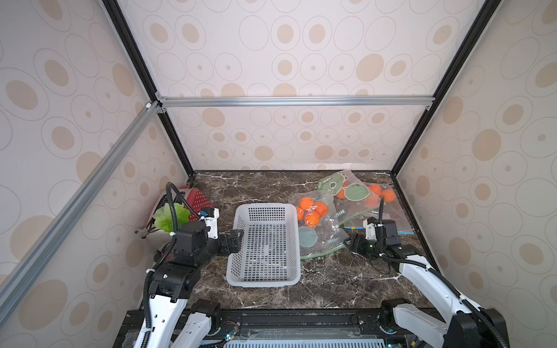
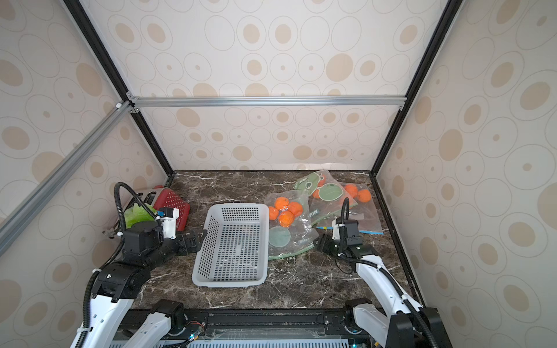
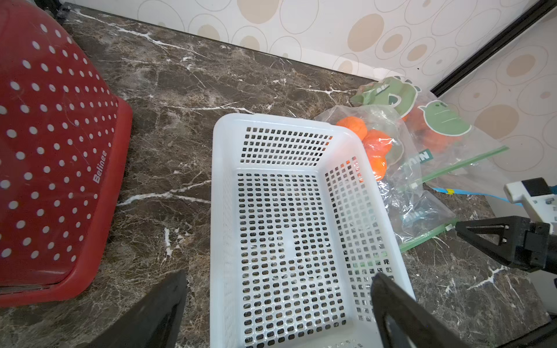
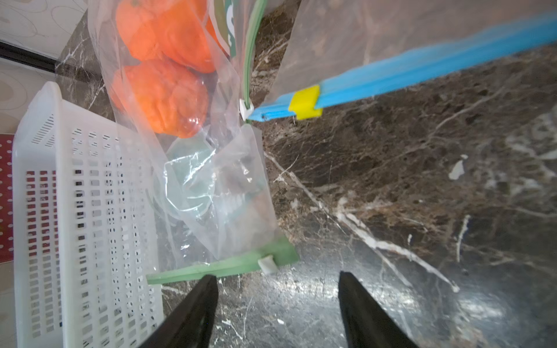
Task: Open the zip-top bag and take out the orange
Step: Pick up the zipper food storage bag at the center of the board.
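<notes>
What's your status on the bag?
Left gripper open, empty, by basket. Right gripper open, just short of green zip. Bag looks shut, oranges inside. Nothing blocking.

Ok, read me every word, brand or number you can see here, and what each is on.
"Belinee": white lettering on the red dotted appliance.
"NIU": start of a green label on the farther green-zip bag; the rest is unreadable.
Green label on the near green-zip bag: too blurred to read.
No numbers legible.
</notes>
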You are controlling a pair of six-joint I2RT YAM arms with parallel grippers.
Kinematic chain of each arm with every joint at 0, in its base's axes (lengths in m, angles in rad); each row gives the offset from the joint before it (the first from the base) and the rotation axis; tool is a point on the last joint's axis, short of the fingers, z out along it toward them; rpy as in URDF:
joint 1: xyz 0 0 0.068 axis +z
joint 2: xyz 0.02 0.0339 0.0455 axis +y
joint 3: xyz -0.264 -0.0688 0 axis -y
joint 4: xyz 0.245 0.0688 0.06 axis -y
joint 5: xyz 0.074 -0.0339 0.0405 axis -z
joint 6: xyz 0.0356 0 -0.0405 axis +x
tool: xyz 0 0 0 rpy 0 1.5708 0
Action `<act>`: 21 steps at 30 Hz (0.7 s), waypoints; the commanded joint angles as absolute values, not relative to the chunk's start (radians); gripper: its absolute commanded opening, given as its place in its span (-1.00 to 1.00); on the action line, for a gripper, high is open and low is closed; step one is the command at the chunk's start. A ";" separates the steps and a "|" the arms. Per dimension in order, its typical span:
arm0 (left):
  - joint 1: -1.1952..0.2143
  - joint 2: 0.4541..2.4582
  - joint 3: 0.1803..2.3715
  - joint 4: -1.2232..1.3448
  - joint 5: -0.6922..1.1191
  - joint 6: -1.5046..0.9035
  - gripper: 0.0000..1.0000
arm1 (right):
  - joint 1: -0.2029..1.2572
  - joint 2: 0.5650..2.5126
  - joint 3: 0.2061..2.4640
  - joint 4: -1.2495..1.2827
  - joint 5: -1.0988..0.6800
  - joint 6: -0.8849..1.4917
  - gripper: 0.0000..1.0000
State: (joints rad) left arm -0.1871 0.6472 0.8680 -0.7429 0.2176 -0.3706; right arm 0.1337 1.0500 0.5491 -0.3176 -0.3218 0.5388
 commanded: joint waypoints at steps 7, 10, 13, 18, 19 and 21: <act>-0.188 0.638 0.864 -0.772 0.185 -0.357 0.92 | 0.139 1.161 0.589 -0.186 -0.401 0.567 0.04; -0.188 0.637 0.863 -0.771 0.181 -0.357 0.92 | 0.139 1.180 0.601 -0.184 -0.435 0.573 -0.07; -0.187 0.638 0.862 -0.773 0.175 -0.360 0.93 | 0.139 1.172 0.600 -0.184 -0.440 0.571 -0.18; -0.189 0.641 0.862 -0.773 0.165 -0.362 0.92 | 0.138 1.147 0.605 -0.192 -0.458 0.585 -0.35; -0.188 0.641 0.862 -0.775 0.164 -0.362 0.92 | 0.139 1.143 0.608 -0.198 -0.464 0.587 -0.37; -0.188 0.643 0.864 -0.775 0.164 -0.364 0.92 | 0.138 1.129 0.614 -0.212 -0.473 0.585 -0.44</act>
State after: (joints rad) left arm -0.1875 0.6449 0.8619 -0.7464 0.1787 -0.3702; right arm 0.1337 1.1576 0.5823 -0.1967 -0.4454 0.5747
